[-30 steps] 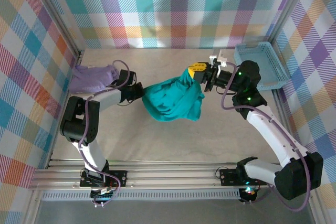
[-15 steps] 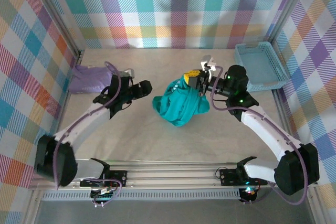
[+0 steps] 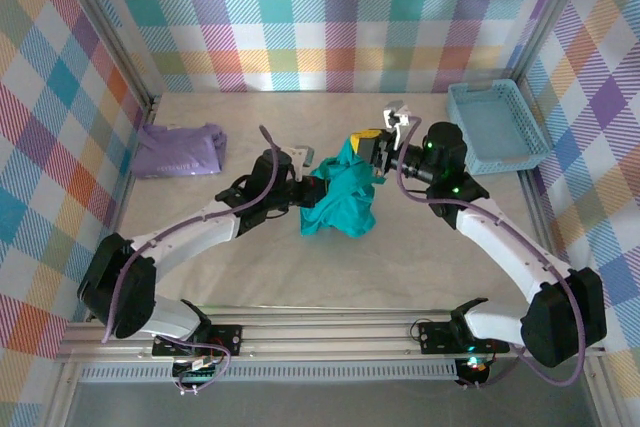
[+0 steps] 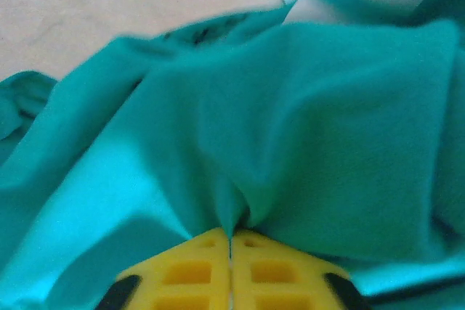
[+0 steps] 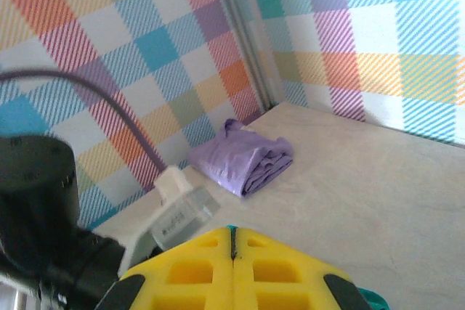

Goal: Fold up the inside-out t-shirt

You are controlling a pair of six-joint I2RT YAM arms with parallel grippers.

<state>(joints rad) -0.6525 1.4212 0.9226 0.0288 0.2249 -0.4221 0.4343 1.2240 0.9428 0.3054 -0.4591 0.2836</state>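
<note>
At the middle of the desk (image 3: 250,272) you see the inside-out t-shirt (image 3: 342,202), a teal bunch between the two hands. Its long axis goes from the far right, at the right hand (image 3: 372,139), down to the near left. Your right hand is clenched on its upper end. Your left hand (image 3: 312,190) is clenched on a fold at its left side. Small print on the white block (image 5: 178,212) is too blurred to read. A lavender plastic bag lies well apart, by the left wall.
</note>
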